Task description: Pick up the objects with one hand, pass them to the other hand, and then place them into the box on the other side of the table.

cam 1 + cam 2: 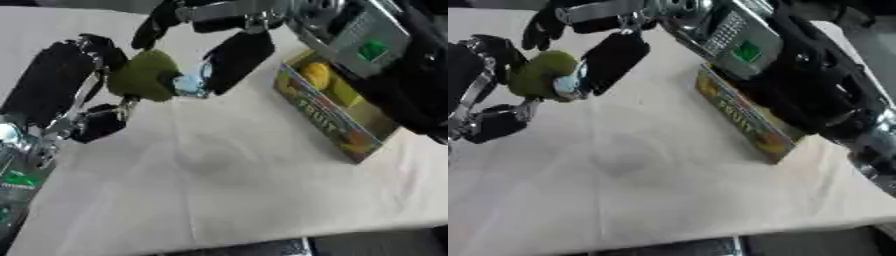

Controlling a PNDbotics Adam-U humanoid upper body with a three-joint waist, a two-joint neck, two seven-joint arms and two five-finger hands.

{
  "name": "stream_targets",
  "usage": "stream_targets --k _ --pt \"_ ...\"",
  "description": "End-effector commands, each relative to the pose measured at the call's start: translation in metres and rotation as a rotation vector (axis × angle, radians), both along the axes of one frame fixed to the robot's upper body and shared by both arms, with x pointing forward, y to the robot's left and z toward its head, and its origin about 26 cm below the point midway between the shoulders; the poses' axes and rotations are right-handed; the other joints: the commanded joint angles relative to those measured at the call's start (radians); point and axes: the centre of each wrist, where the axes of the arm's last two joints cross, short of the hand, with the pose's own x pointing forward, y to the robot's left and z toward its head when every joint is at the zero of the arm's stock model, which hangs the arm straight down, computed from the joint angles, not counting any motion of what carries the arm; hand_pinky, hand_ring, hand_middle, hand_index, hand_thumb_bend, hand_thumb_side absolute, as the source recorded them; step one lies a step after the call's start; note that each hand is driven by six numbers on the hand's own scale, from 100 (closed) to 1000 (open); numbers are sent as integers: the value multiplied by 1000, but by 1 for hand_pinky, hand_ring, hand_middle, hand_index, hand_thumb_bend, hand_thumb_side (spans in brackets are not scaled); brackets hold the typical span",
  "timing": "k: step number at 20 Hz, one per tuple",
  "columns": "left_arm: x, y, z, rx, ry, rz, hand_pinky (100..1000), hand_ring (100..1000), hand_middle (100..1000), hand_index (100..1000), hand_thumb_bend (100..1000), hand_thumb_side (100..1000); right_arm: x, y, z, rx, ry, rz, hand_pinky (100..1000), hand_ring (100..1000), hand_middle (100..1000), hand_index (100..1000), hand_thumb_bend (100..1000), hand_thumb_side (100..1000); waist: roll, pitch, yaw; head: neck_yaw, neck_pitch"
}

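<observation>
An olive-green round fruit (144,75) hangs above the table, held between my two hands. My left hand (52,82) comes in from the left, with a finger curled over the fruit's top-left and its thumb (103,122) reaching up under it. From the upper right my right hand (236,57) pinches the same fruit: one finger (156,27) bends down onto its top and a broad digit presses its right side. The open fruit box (325,117) stands on the table at the right, with a yellow fruit (315,74) inside.
The white tablecloth (219,190) lies under the hands, with a faint shadow at its middle. My right forearm (798,85) with its green light covers the far part of the box. The table's front edge runs along the bottom.
</observation>
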Motion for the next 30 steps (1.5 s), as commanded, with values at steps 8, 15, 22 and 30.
stream_targets --k 8,15,22,30 --pt "-1 3 7 -36 -37 -28 342 382 446 539 100 118 8 -5 0 -16 -14 -22 965 884 794 913 315 357 -6 -20 -3 -1 5" --pt "-3 1 9 -33 -44 -44 345 385 447 538 100 106 21 -5 -6 -8 -1 -51 963 888 799 923 306 362 -7 -19 -2 5 5" --pt "-7 -3 11 -22 -69 -63 347 385 447 538 100 101 34 -5 -12 7 -1 -82 964 893 804 931 238 408 -8 -18 0 1 5" --pt "-11 -6 13 -28 -85 -78 344 383 445 536 100 100 40 -2 -15 29 -29 -82 965 899 807 941 243 423 -8 -13 2 -4 5"
